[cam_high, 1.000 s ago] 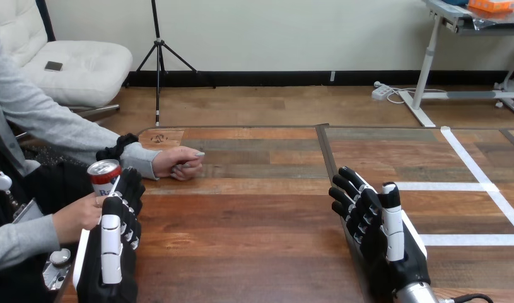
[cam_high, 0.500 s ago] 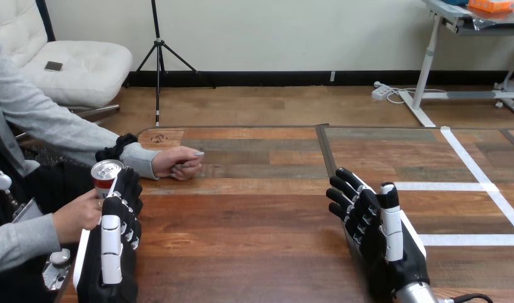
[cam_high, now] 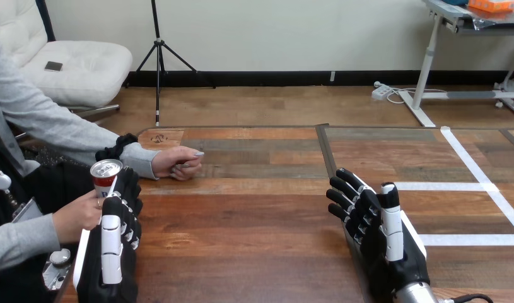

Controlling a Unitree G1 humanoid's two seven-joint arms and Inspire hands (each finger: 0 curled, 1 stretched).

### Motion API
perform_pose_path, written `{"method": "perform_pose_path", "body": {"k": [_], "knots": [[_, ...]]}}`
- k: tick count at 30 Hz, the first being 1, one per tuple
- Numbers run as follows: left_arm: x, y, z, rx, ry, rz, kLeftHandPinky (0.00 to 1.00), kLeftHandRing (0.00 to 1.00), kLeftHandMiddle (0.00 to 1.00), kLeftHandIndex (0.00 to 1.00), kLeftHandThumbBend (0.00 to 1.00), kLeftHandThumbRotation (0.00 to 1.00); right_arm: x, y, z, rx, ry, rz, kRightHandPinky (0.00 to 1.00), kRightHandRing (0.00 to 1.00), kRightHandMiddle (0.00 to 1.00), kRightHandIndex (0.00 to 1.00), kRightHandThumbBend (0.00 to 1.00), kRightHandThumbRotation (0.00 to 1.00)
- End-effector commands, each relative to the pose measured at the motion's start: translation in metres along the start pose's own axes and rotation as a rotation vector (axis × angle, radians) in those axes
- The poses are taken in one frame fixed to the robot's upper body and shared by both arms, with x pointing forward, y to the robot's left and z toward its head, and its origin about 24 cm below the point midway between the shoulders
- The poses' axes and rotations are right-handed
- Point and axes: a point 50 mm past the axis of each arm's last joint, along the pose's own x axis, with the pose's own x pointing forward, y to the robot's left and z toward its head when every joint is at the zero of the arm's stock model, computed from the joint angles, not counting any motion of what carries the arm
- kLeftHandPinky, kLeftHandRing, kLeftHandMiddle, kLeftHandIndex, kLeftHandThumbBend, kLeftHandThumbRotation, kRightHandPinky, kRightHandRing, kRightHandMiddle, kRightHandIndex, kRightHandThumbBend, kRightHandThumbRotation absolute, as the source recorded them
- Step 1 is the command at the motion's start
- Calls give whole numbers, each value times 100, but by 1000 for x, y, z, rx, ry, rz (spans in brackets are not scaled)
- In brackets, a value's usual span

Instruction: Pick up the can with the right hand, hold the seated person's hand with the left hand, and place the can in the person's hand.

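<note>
A red and white can (cam_high: pixel 106 177) with a silver top stands upright in the person's hand (cam_high: pixel 77 218) at the view's left, near the table's left edge. My left hand (cam_high: pixel 112 243) stands edge-up right beside that hand and the can. Its fingers are straight and reach up along the can's right side, touching the person's hand and not curled round it. My right hand (cam_high: pixel 383 237) hovers low over the table at the right, open with fingers spread and nothing in it.
The person's other hand (cam_high: pixel 176 163) rests in a loose fist on the table further back at the left. White tape lines (cam_high: pixel 475 186) mark the table's right part. A dark seam (cam_high: pixel 327 154) runs down the tabletop's middle.
The can has stayed at about the same height in the person's hand. My right hand has stayed in place. My left hand has stayed in place.
</note>
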Motion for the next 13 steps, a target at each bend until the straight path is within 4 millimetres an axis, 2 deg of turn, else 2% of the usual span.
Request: {"method": "perform_pose_path", "body": {"k": [1, 13], "knots": [[19, -7, 10, 3, -70, -29, 100, 98, 95, 95, 66, 100, 21, 5, 20, -11, -84, 26, 92, 91, 91, 89, 85, 100], [19, -7, 10, 4, -66, -40, 100, 97, 95, 94, 64, 100, 21, 5, 21, -14, -79, 26, 91, 90, 90, 87, 84, 100]]}}
